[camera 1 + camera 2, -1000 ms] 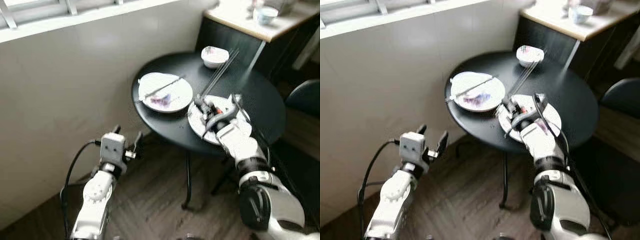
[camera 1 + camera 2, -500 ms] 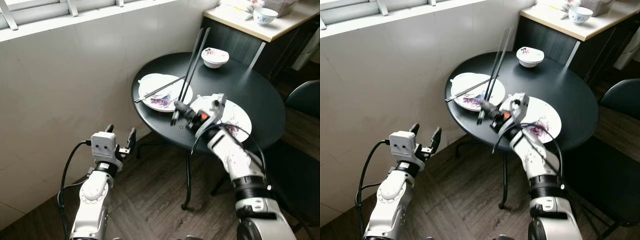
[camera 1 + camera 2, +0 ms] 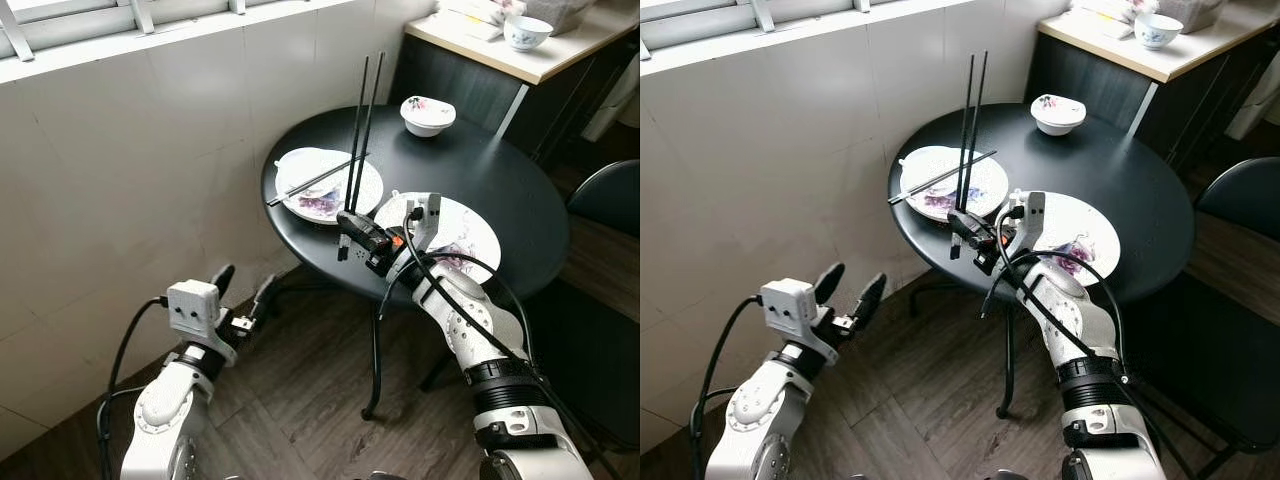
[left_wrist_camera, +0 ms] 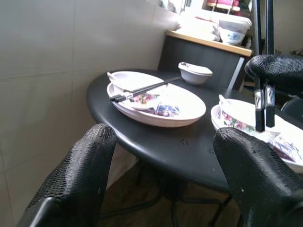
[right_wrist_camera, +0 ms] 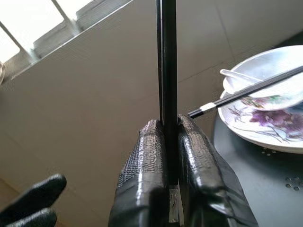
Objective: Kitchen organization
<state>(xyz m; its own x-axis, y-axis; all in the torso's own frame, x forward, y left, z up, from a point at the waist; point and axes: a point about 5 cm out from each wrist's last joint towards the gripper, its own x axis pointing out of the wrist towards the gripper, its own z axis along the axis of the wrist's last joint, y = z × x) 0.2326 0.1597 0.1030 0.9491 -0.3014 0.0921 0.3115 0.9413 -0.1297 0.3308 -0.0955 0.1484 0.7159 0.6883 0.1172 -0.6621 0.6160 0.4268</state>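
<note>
My right gripper [image 3: 352,228] is shut on a pair of black chopsticks [image 3: 361,130], holding them upright over the front left edge of the round black table [image 3: 510,170]. In the right wrist view the fingers [image 5: 194,165] pinch the chopsticks [image 5: 166,61] near their lower end. Behind them lies a white floral plate [image 3: 300,200] with a second pair of chopsticks [image 3: 318,178] and a spoon across it. Another floral plate [image 3: 465,225] sits beside my right wrist. My left gripper [image 3: 243,292] hangs open, a little above table height, left of the table.
A small white bowl [image 3: 428,113] stands at the table's far side. A tiled wall [image 3: 130,170] runs along the left. A counter [image 3: 520,55] with another bowl [image 3: 525,32] is at the back right. A dark chair [image 3: 610,190] stands at the right.
My right gripper has lifted the chopsticks off the near plate and swung them from slanted to upright, moving left toward the table's front edge. The left arm has stayed at about the same height.
</note>
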